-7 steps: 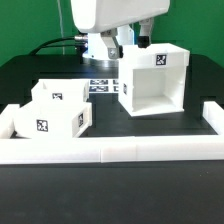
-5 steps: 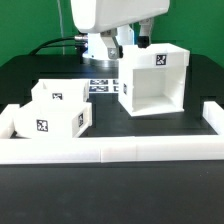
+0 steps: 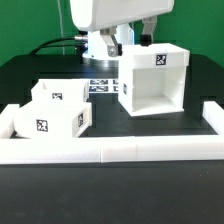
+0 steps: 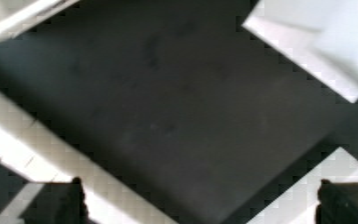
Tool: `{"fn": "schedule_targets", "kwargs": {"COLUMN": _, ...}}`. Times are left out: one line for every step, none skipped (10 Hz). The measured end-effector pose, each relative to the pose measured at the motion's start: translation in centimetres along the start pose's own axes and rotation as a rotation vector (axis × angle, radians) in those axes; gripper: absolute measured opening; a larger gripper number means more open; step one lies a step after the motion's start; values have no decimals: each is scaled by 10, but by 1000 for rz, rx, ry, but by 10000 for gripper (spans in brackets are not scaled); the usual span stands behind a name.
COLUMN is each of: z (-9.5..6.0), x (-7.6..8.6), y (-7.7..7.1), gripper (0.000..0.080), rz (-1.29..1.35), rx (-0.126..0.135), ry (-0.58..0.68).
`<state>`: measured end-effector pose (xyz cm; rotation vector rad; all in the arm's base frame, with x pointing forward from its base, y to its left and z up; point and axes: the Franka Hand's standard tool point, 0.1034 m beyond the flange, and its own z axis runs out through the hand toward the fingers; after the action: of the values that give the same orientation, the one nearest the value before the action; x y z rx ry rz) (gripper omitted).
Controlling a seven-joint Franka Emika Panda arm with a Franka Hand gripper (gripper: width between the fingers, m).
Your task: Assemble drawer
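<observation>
the jaws stood wide open and empty, fingertips (image 4: 60, 200) spread over the dark surface (image 3: 110, 128). the drawer housing (image 3: 150, 85) sat upright, well apart from the 2 small drawer boxes (image 3: 45, 115) toward the exterior view's left. the danger, as i read it: an off-centre descent could land 1 fingertip on the housing's thin wall and shove or tip it rather than straddle it.

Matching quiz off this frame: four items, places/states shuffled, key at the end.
1. large open box
2. nearest small box
3. marker board
4. claw

A. exterior view's left
B. fingers apart, nothing between them
C. lying flat, farther back, between the boxes
D. exterior view's right, opening towards the camera

Pairs: 1-D, 2-A, 3-C, 4-B
</observation>
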<state>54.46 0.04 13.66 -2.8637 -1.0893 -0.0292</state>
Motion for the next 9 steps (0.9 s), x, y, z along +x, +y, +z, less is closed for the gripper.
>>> {"fn": "schedule_targets", "kwargs": {"z": -1, "x": -2, "y": -6, "gripper": 650, "rz": 26, "rx": 3, "ry": -3}}
{"fn": "schedule_targets", "kwargs": {"z": -3, "x": 0, "y": -9, "gripper": 650, "rz": 86, "rx": 2, "ry": -1}}
{"fn": "schedule_targets", "kwargs": {"z": -1, "x": -1, "y": -8, "gripper": 650, "rz": 133, "rx": 3, "ry": -2}}
{"fn": "schedule_targets", "kwargs": {"z": -1, "x": -1, "y": -8, "gripper": 650, "rz": 220, "rx": 4, "ry": -3}}
{"fn": "schedule_targets", "kwargs": {"z": -1, "x": -1, "y": -8, "gripper": 650, "rz": 291, "rx": 4, "ry": -3}}
{"fn": "schedule_targets", "kwargs": {"z": 0, "x": -1, "y": -9, "gripper": 650, "rz": 356, "rx": 4, "ry": -4}}
{"fn": "schedule_targets", "kwargs": {"z": 1, "x": -4, "y": -17, "gripper": 650, "rz": 521, "rx": 2, "ry": -4}}
{"fn": "schedule_targets", "kwargs": {"z": 4, "x": -6, "y": -30, "gripper": 650, "rz": 634, "rx": 2, "ry": -11}}
{"fn": "schedule_targets", "kwargs": {"z": 7, "x": -5, "y": -43, "gripper": 650, "rz": 691, "rx": 0, "ry": -13}}
